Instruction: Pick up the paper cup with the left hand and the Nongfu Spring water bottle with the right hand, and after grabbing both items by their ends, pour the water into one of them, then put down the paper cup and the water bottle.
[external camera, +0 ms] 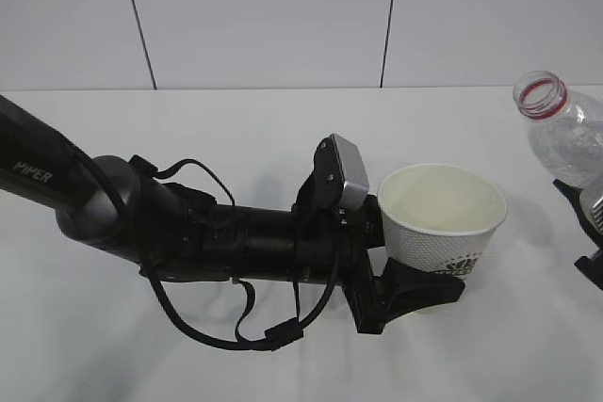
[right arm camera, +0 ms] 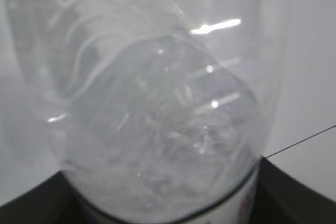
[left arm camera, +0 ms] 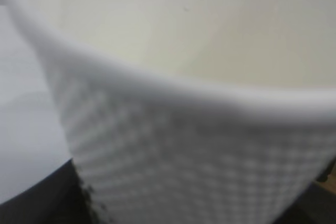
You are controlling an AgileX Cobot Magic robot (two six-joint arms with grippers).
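Observation:
The white paper cup hangs upright above the table, with my left gripper shut on its lower wall. Its printed logo faces the camera. The cup fills the left wrist view, with a dark finger at the bottom left. At the right edge the Nongfu Spring water bottle leans left, its open mouth and red neck ring towards the cup. My right gripper is shut on its lower part, mostly cut off. The clear bottle fills the right wrist view. I cannot make out the water level.
A white table runs back to a white panelled wall. My left arm with its cable loop lies across the left and middle of the table. A gap of bare table separates cup and bottle.

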